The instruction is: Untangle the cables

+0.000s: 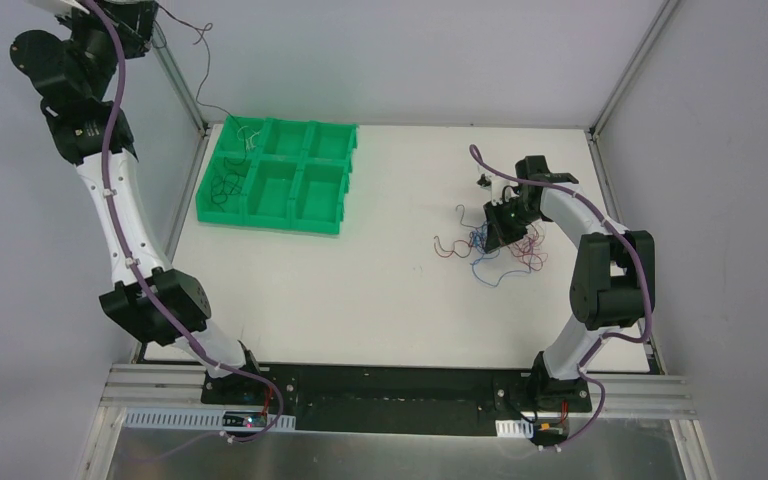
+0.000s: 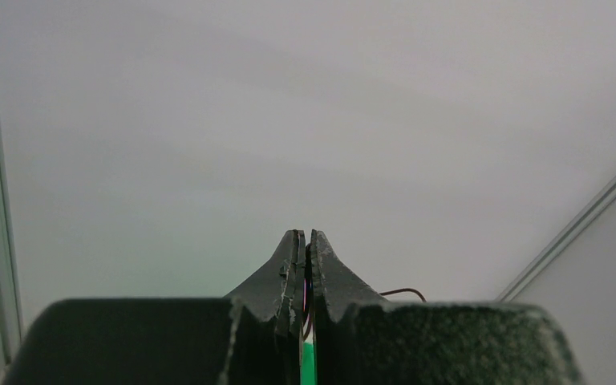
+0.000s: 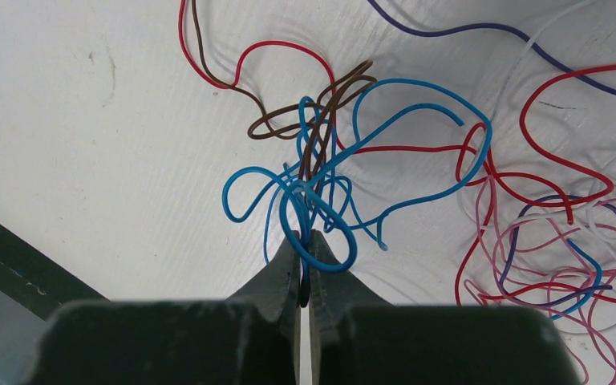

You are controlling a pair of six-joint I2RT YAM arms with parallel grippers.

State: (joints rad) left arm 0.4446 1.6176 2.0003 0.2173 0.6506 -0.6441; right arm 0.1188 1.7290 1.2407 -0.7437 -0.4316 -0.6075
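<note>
The cables lie in a loose tangle (image 1: pixel 500 250) on the white table at the right: blue, red, brown, purple, pink and white wires. My right gripper (image 1: pixel 505 228) is down on the tangle. In the right wrist view it (image 3: pixel 305 239) is shut on a blue wire loop (image 3: pixel 321 204), with brown (image 3: pixel 321 120) and red wires (image 3: pixel 545 128) beyond. My left gripper (image 1: pixel 150 25) is raised high at the far left, above the table's back corner. It (image 2: pixel 305 237) is shut on a thin dark wire (image 2: pixel 405 292), which hangs from it in the top view (image 1: pixel 198 40).
A green bin (image 1: pixel 290 222) with six compartments stands at the back left; thin wires lie in its two left compartments (image 1: pixel 225 185). A small black object (image 1: pixel 482 181) sits behind the tangle. Metal frame posts (image 1: pixel 185 85) rise at both back corners.
</note>
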